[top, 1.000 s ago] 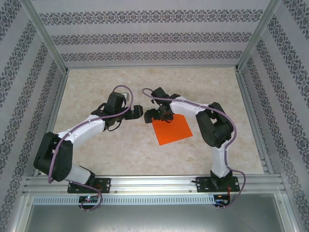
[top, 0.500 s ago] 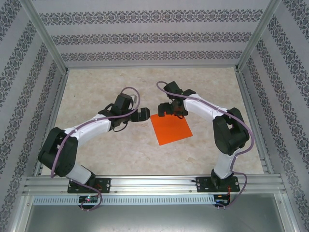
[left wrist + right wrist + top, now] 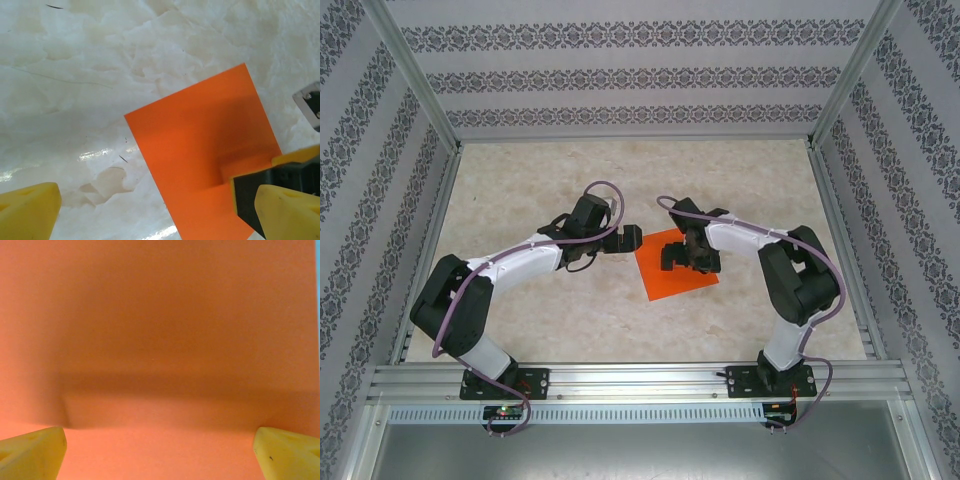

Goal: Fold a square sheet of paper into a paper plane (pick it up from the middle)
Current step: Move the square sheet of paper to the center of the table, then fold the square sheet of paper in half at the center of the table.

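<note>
— Right gripper [image 3: 675, 262]?
— Jaws spread wide, over the middle of the square sheet of paper [image 3: 660, 286], flat on the table [image 3: 520, 190]; perhaps touching.
— Left gripper [image 3: 628, 238]?
— Spread, empty, beside the sheet's corner. Both closer than before.

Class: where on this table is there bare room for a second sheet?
Far strip of table by the back wall, and near strip before the rail. Crowded mid-table, where left gripper and right gripper flank the paper.

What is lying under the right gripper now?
The square sheet of paper, flat on the table. The open right gripper covers its middle from above; the wrist view shows plain orange there.
</note>
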Available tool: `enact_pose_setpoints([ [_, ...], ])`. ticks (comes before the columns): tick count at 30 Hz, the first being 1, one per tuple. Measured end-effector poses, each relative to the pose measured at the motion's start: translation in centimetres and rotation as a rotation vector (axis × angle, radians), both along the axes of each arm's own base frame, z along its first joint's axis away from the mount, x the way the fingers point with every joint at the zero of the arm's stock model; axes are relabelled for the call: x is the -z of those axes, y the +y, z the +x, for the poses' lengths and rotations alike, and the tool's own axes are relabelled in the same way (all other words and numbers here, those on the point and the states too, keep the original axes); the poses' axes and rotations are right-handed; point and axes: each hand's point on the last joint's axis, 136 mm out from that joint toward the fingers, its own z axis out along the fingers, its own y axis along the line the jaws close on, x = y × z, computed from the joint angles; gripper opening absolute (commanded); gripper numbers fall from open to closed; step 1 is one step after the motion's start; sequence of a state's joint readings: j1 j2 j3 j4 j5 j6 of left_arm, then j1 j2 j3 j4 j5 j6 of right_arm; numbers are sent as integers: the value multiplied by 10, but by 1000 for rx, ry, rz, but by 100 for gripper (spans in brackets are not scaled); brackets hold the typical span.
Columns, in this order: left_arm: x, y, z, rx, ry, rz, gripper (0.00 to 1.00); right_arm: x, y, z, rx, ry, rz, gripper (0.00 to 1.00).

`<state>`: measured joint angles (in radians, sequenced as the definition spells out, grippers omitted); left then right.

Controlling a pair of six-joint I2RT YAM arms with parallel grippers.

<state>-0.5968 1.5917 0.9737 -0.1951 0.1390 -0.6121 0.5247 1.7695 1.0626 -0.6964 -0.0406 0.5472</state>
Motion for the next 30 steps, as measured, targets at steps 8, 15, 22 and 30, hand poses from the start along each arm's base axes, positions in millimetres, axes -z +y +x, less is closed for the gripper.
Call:
enact_pose_setpoints([
  [8, 1, 6, 5, -44, -8, 17, 100, -6, 23, -19, 81, -18, 74, 97],
  [15, 1, 10, 7, -65, -18, 32, 100, -28, 24, -9, 50, -70, 38, 98],
  [22, 4, 17, 5, -86, -26, 53, 100, -45, 35, 23, -104, -119, -27, 96],
  [30, 1, 26, 4, -120, -43, 66, 100, -17, 33, 30, -190, -21, -125, 97],
])
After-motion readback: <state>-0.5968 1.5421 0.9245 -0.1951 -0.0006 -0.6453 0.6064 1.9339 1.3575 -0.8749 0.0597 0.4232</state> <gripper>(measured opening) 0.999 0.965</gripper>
